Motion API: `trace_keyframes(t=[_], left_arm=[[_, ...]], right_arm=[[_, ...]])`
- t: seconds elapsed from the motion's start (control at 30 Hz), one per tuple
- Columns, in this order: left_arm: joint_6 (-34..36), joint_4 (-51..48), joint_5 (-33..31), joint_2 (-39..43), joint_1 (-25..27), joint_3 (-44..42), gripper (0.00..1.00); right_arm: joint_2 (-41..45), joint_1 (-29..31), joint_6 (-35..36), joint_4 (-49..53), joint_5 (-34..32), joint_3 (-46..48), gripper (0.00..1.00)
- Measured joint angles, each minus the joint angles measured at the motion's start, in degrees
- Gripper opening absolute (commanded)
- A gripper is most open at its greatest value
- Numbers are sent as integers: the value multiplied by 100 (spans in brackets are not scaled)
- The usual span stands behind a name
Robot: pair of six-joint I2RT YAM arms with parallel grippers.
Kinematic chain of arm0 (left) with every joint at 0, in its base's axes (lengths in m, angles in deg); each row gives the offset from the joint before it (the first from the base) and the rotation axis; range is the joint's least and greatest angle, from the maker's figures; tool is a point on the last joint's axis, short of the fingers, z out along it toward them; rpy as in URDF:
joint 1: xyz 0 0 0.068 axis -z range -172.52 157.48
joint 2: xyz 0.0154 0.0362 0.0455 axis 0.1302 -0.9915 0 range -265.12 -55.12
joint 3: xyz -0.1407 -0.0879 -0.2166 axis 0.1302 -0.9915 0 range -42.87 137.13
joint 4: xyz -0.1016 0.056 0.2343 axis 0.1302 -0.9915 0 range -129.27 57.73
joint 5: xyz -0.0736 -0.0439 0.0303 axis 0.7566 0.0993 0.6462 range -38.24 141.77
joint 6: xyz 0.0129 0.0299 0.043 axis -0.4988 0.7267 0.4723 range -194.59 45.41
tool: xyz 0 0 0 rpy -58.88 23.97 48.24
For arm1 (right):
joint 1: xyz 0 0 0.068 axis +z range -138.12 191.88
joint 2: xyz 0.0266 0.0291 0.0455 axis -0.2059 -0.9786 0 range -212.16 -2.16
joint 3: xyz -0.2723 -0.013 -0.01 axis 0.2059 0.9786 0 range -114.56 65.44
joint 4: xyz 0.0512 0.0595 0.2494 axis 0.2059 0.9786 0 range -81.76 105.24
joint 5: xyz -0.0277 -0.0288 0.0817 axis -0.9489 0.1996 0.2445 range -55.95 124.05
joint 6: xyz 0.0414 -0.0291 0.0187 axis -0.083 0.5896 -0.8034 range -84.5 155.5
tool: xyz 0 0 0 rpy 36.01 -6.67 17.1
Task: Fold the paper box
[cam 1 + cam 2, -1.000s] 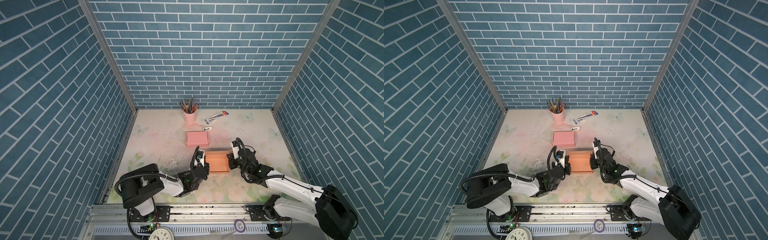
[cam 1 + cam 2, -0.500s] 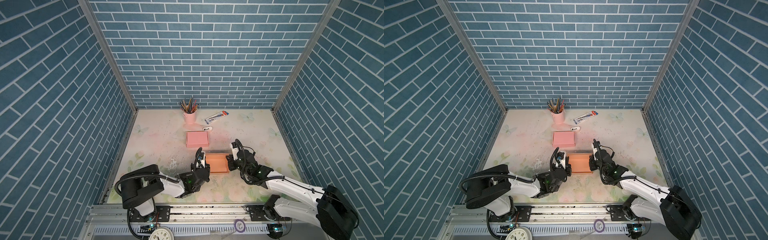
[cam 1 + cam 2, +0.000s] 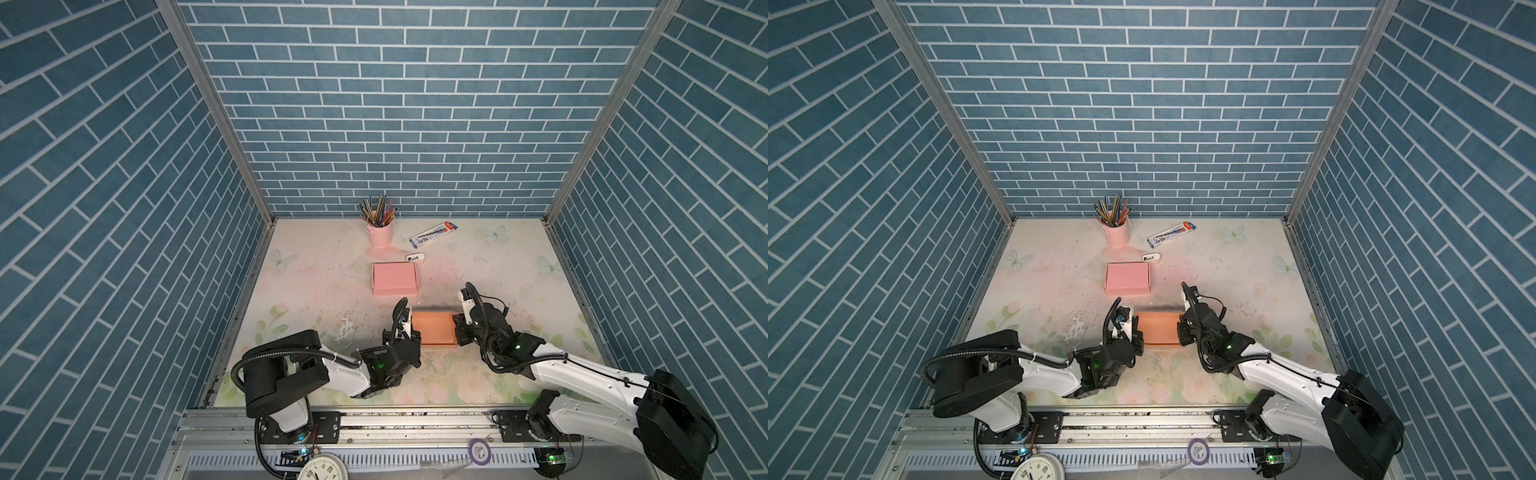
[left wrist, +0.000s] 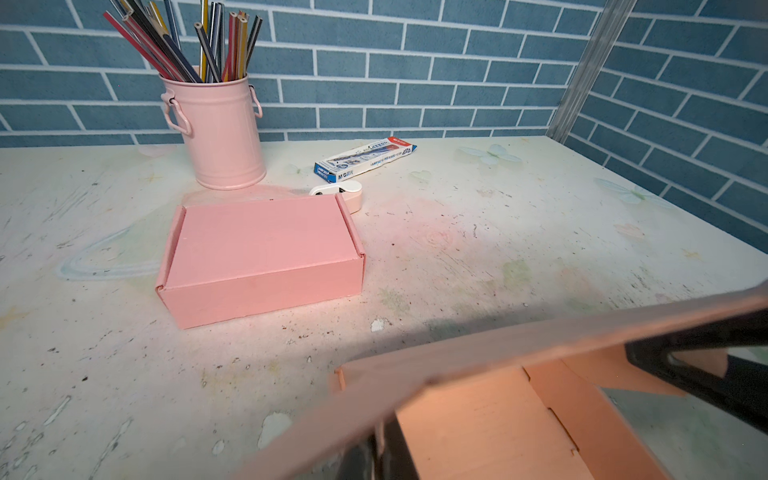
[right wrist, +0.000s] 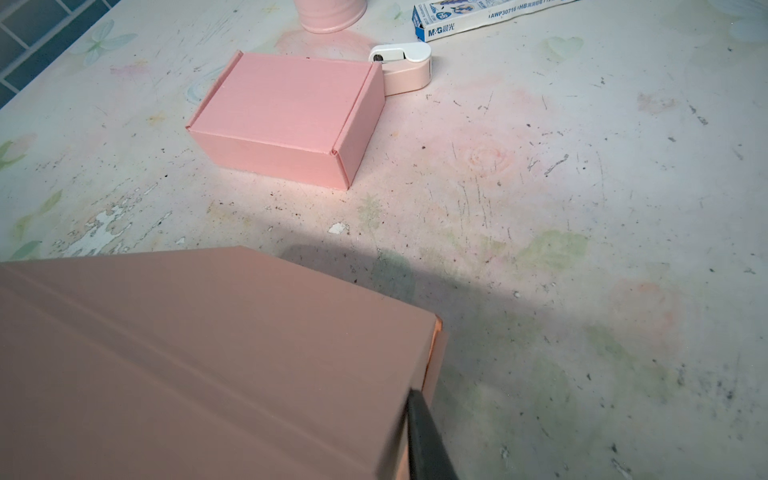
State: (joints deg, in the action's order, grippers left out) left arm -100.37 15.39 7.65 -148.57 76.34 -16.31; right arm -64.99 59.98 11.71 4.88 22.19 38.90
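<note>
Pink box [image 3: 394,279] beyond orange box [image 3: 434,329]

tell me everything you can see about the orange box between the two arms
The orange box looks like thin matte cardboard, partly folded: an open shallow tray with slotted inner walls and a creased lid panel raised, not closed. It sits on the table, nearer the robot than the closed pink box. The left claw is shut at the raised lid panel's left edge, apparently pinching it. The right claw meets the panel's right edge, grip unclear.
</note>
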Motion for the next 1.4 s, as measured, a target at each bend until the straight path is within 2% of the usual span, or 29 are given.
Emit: trace_keyframes(t=[0.63,0.9,1.1,1.27,1.4], left_arm=[[-173,-31,-44,-144,188,-24,7],[-192,-24,-15,-181,249,-24,7],[-208,-20,7,-245,264,-24,7],[-229,-28,28,-304,267,-24,7],[-286,-50,48,-304,267,-15,8]], right_arm=[[258,162,-201,188,-63,306,18],[758,238,-457,317,-35,555,36],[1331,348,-737,669,-39,564,60],[1801,592,-946,907,-50,564,61],[1849,861,-1161,1207,-98,546,61]])
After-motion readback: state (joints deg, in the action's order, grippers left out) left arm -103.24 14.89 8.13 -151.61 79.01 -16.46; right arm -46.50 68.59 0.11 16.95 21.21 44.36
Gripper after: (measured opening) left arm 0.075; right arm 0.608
